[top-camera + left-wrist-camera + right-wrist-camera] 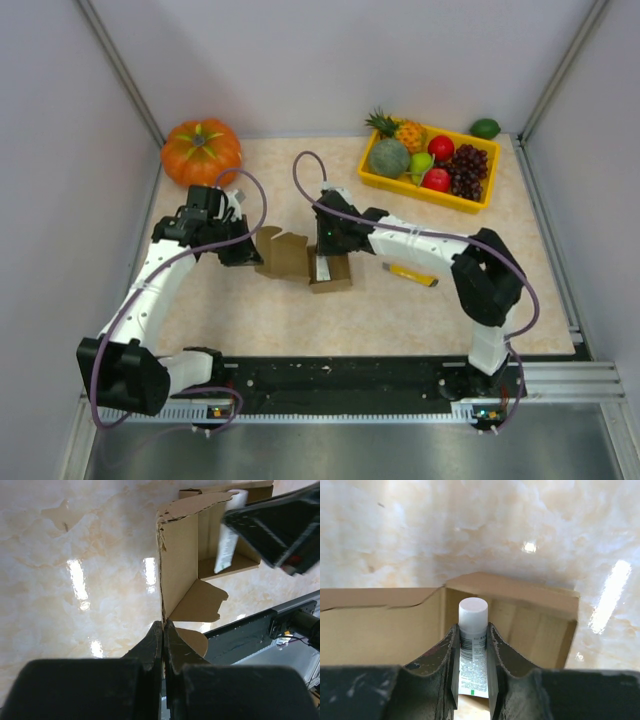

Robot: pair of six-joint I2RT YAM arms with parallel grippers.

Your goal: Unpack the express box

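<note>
Pumpkin (201, 150) sits at the far left of the table (300, 312). Nearer the middle, the left gripper (164, 630) has its fingers pressed together, pinching the edge of a flap of the express box (290, 258). That box lies open at the table's centre, flaps spread. Just right of it, the right gripper (472, 645) reaches into the box from above, its fingers clamped on a white tube (472, 625) that stands cap up inside. Farther right, at the back, a yellow tray (420, 193) holds fruit, well apart from the box.
</note>
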